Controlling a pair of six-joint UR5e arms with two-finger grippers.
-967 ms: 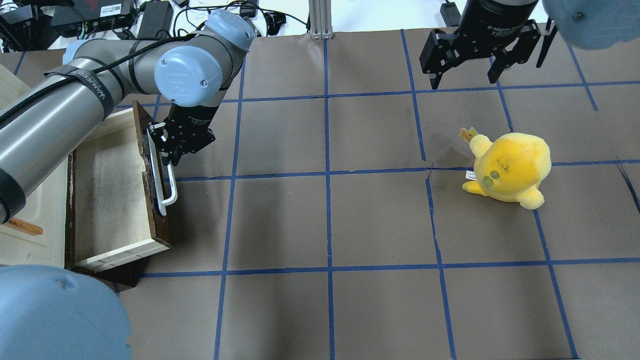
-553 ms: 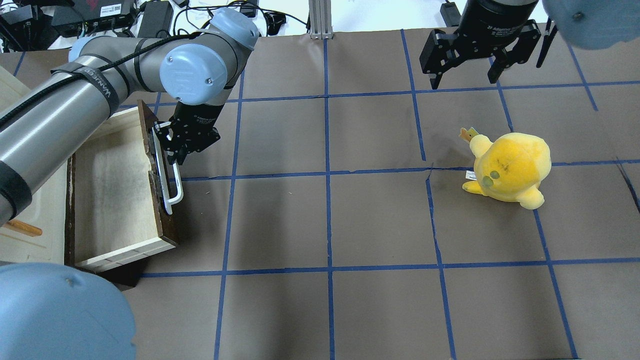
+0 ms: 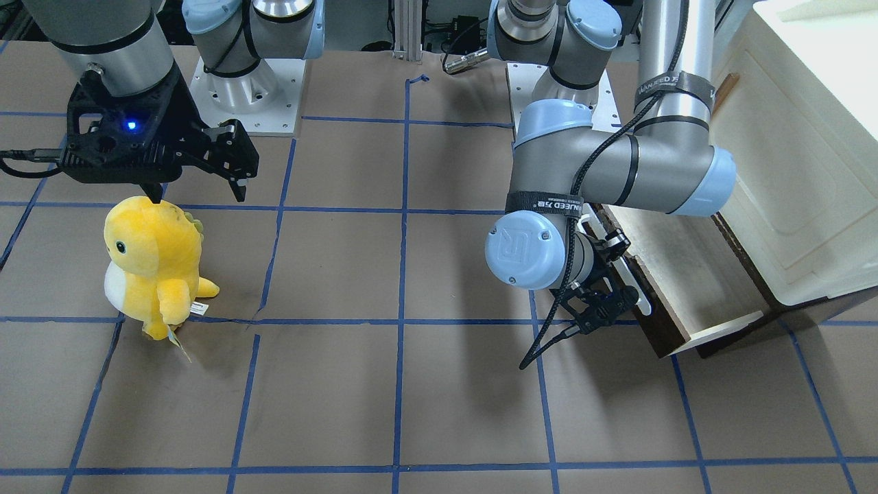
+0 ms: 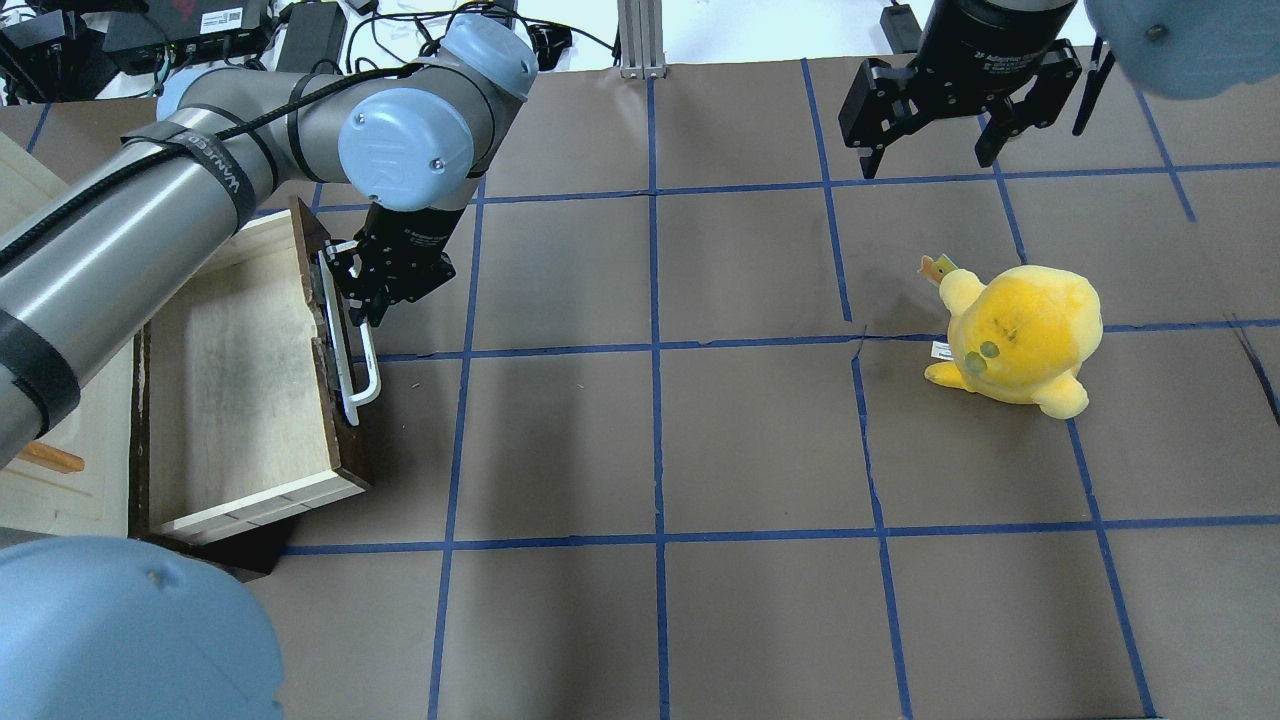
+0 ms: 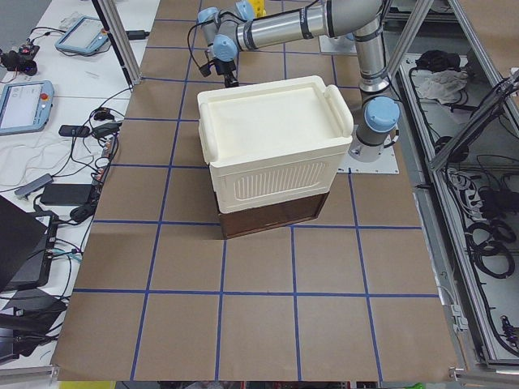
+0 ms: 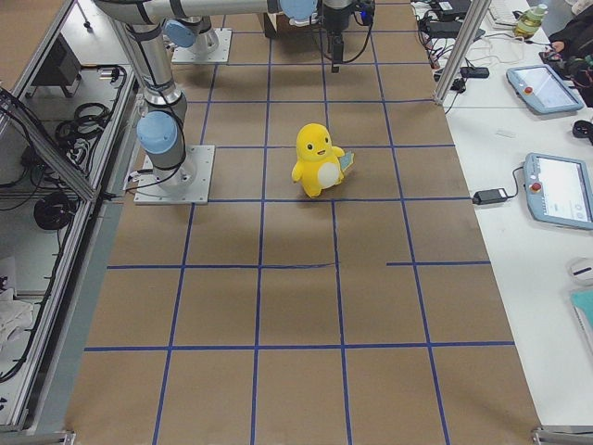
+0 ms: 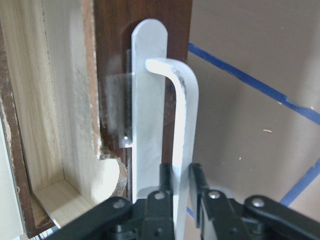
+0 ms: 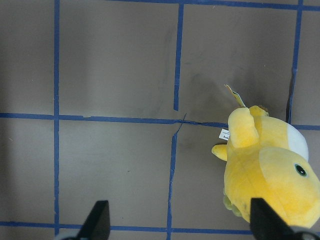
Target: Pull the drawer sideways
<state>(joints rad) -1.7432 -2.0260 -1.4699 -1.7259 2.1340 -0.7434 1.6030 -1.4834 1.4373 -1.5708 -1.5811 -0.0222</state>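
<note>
The wooden drawer (image 4: pixel 230 380) stands pulled out at the table's left, showing a pale inside and a dark brown front (image 4: pixel 335 300). It also shows in the front-facing view (image 3: pixel 693 274). My left gripper (image 4: pixel 362 305) is shut on the drawer's long white bar handle (image 4: pixel 362 375). In the left wrist view the fingers (image 7: pixel 165 181) pinch the handle (image 7: pixel 184 120) from both sides. My right gripper (image 4: pixel 928 160) is open and empty, and hangs above the table's far right side. It also shows in the front-facing view (image 3: pixel 199 192).
A yellow plush toy (image 4: pixel 1020 340) stands on the right side, just below the right gripper and apart from it; it also shows in the right wrist view (image 8: pixel 270 170). A big cream-white plastic box (image 5: pixel 272 138) sits on the dark cabinet (image 5: pixel 272 217) that holds the drawer.
My left gripper has moved right in the overhead view with the handle in it. The drawer has slid further out with it. The right arm has not moved.
</note>
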